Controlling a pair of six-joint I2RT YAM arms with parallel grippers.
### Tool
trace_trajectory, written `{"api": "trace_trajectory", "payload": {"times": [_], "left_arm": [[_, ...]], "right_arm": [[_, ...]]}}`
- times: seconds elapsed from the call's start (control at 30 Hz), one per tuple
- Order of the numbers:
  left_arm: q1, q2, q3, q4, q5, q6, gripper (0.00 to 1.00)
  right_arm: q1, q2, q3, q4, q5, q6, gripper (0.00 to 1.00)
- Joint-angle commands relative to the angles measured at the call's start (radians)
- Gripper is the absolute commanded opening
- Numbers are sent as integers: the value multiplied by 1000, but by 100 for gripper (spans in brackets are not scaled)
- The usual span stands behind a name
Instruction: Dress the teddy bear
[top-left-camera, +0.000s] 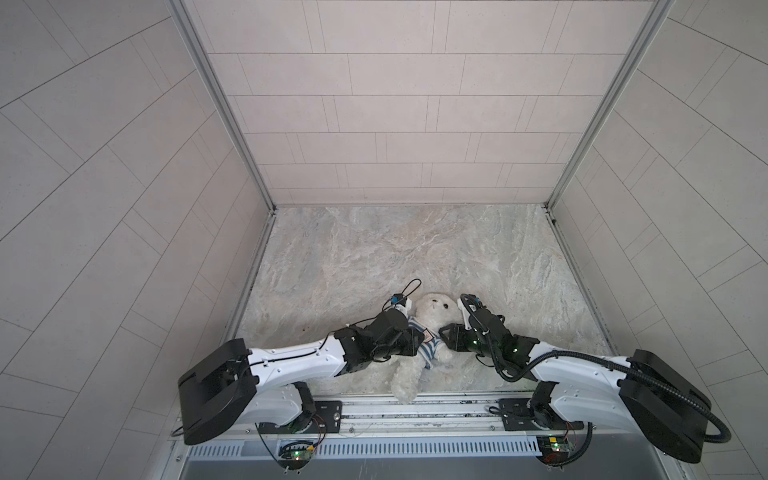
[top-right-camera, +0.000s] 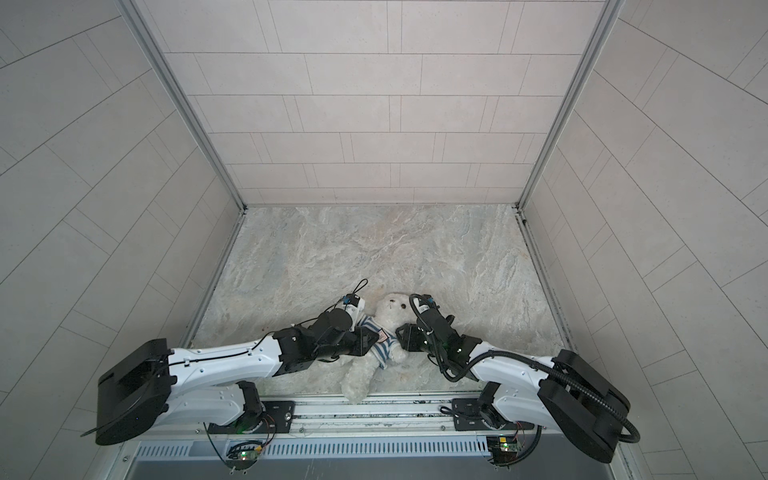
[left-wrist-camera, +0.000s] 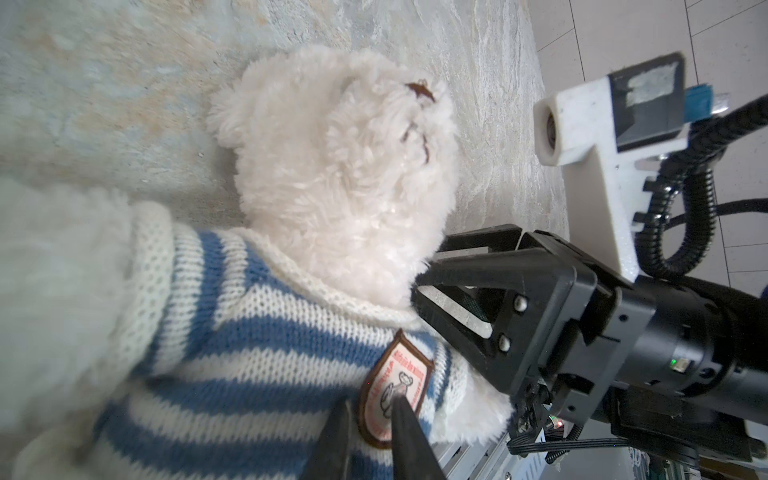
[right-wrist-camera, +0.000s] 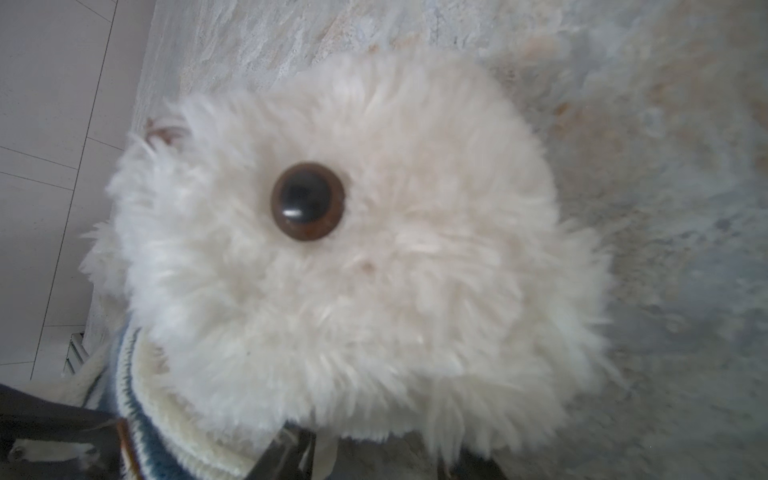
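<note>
White plush on grey-veined stone: in both top views the teddy bear (top-left-camera: 434, 311) (top-right-camera: 390, 313) lies face up on the table (top-left-camera: 395, 257), near its front edge and between the two arms. Its head points toward the back wall and one leg reaches the front rail (top-left-camera: 449, 409). A blue-and-white striped sweater (top-left-camera: 428, 349) covers its torso. The left gripper (top-left-camera: 415, 338) rests on the sweater at the bear's side. The right gripper (top-left-camera: 442, 332) meets the bear at the neck from the opposite side.

In the left wrist view the sweater (left-wrist-camera: 257, 332) covers the chest and one arm, with a shield-shaped badge (left-wrist-camera: 395, 382) on it. The left gripper (left-wrist-camera: 372, 415) has its fingers (left-wrist-camera: 407, 436) drawn close, pinching the knit at the badge's edge. The right gripper (left-wrist-camera: 424, 282) touches the fur just beside the collar (left-wrist-camera: 332, 291).

The right wrist view is filled by the bear's head (right-wrist-camera: 353, 270), with one brown eye (right-wrist-camera: 307, 201) facing the camera. The right gripper (right-wrist-camera: 374, 465) shows its fingers (right-wrist-camera: 286, 453) standing apart, with fur between them and nothing visibly clamped.
</note>
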Motion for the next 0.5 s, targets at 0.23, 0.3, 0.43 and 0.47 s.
{"api": "trace_trajectory", "payload": {"times": [0.23,0.3,0.43,0.47], "left_arm": [[21,-42,-32,21,-2,19,26],[35,-57,-40,18,2,19,26],[70,-100,-60,-6,3,32,26],[81,-109,-66,-14,5,36,26]], "right_arm": [[-50,240,174,69,-110,-109,43],[-50,278,224,58,-116,-134,43],[-58,347,316,30,-135,-173,42],[-59,358,341,16,-136,-188,42]]}}
